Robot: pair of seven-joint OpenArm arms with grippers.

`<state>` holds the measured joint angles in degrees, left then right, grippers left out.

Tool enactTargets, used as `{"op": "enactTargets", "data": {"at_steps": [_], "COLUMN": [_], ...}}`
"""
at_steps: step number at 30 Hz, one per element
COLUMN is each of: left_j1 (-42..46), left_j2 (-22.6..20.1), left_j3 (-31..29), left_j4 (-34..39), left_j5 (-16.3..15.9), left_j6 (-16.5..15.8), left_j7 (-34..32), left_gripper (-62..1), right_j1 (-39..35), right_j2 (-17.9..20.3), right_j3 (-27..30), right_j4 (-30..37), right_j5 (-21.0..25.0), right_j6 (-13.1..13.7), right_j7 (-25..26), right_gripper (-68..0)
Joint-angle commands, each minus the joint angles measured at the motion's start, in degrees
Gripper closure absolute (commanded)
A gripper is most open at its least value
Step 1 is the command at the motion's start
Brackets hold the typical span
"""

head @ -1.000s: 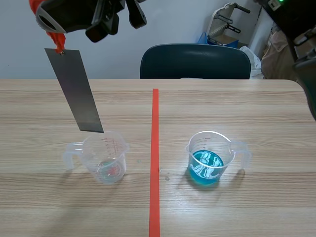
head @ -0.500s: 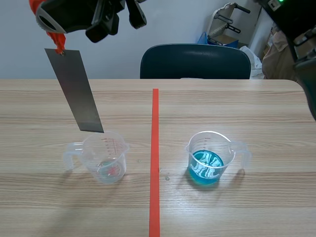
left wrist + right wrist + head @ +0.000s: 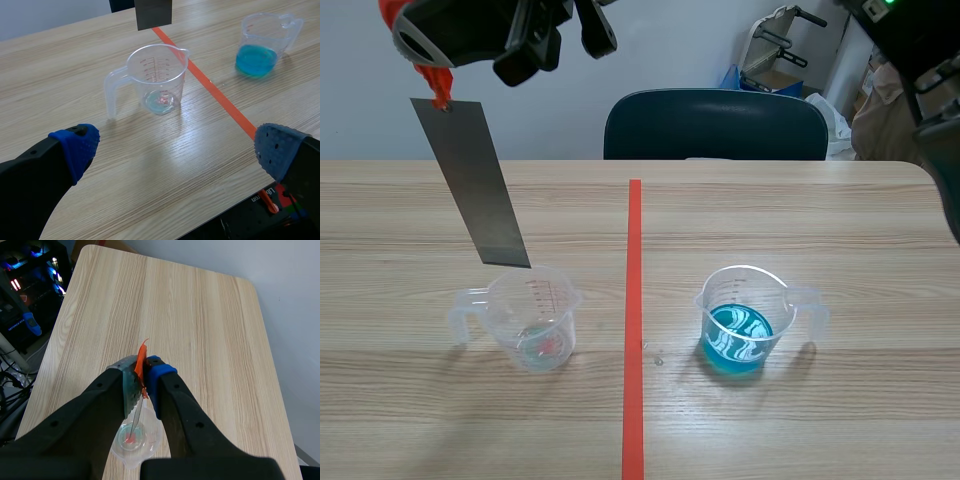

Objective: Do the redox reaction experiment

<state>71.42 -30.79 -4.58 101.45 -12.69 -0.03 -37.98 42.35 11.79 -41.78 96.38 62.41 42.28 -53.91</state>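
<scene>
Held metal strip (image 3: 472,185) by its orange tag (image 3: 142,354), right pincer (image 3: 142,385) clenched, so as to hang free above clear cup (image 3: 532,320); blue cup (image 3: 740,322) at 3 o'clock; left pincer (image 3: 178,147) released.

A dull grey metal strip (image 3: 470,180) is topped by an orange-red tag (image 3: 438,85). Red graduations and a reddish trace are seen in the clear graduated beaker (image 3: 533,318), at 9 o'clock of the orange-red tape line (image 3: 634,320). Bright blue liquid (image 3: 735,342) is seen in the second clear beaker (image 3: 745,285), at 3 o'clock. The table (image 3: 820,220) is grained pale wood. Blue dotted pads (image 3: 77,145) are carried by the left gripper (image 3: 175,142).
</scene>
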Motion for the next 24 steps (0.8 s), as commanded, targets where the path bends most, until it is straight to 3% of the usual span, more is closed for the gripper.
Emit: {"op": "enactTargets", "data": {"at_steps": [1,24], "left_j1": [-0.2,-0.2], "left_j2": [0.3,0.3], "left_j3": [0.0,0.0], "left_j4": [0.5,0.5], "left_j5": [-0.2,-0.2], "left_j6": [-0.1,-0.1], "left_j7": [-0.9,1.7], "left_gripper": [-62.3,-62.3], "right_j1": [1.4,1.4], "right_j2": [0.1,0.1], "right_j3": [-0.1,-0.1], "right_j4": [0.5,0.5], "right_j5": [0.6,0.6], "right_j6": [0.4,0.4], "right_j7": [0.6,0.7], "right_gripper": [-0.6,-0.6]}}
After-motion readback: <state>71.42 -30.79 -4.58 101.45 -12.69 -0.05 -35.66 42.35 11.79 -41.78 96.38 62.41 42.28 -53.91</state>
